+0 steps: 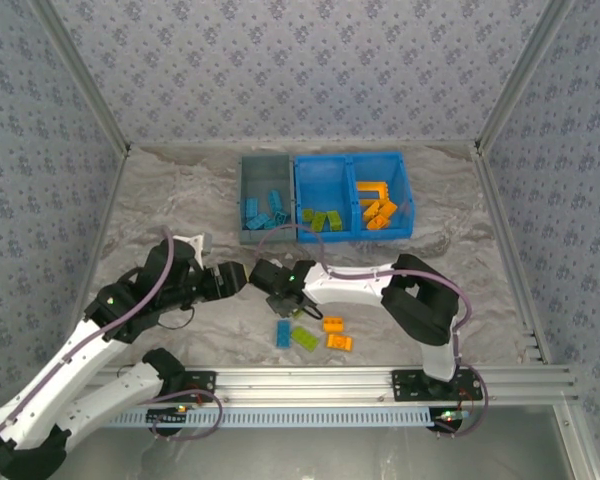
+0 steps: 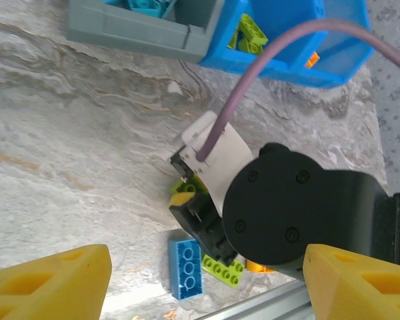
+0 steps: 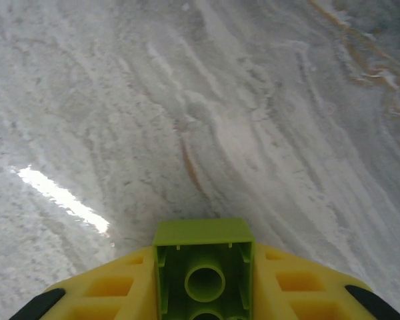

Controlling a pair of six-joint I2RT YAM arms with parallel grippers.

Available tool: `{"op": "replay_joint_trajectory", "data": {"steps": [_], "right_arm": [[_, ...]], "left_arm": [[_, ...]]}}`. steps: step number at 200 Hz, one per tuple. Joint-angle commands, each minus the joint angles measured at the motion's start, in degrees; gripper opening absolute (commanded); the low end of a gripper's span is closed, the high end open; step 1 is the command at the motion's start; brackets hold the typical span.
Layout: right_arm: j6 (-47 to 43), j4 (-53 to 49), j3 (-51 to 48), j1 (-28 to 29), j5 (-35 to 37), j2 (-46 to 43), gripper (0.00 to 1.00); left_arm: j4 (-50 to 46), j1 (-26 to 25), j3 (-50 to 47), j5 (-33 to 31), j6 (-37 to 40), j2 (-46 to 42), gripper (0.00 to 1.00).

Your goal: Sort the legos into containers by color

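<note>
Green brick (image 3: 203, 241) — light, stiff, slick — pinched by its flat sides in the right claw (image 3: 203, 260), short of the blue bin (image 1: 352, 234); left claw (image 2: 207, 273) spread.

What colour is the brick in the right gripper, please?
The brick is lime green; right wrist view.

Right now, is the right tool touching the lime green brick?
Touching. Right wrist view: lime green brick sits flush between the right tool's yellow fingers.
</note>
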Motion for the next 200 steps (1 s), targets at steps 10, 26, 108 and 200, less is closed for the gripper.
{"op": "replay_joint_trajectory", "data": {"steps": [10, 26, 108, 200], "right_arm": [[0.5, -5.5, -0.3, -3.1, 5.7, -8.8, 0.29], [0.0, -7.1, -0.1, -6.6, 6.7, -13.6, 0.29], [-6.8, -7.4, 22.0, -29.3, 6.1, -1.4, 0.29], [-6.8, -15.5, 48.2, -32.2, 9.4, 24.2, 0.3]], "left_arm": [[9.7, -3.7, -0.6, 2.1, -2.3, 2.9, 0.76], [13.1, -6.7, -0.1, 0.4, -2.6, 5.4, 0.76], [26.8, -22.8, 8.0, -17.8, 3.2, 22.6, 0.76], [24.7, -28.8, 11.2, -25.3, 4.3, 32.2, 0.75]]}}
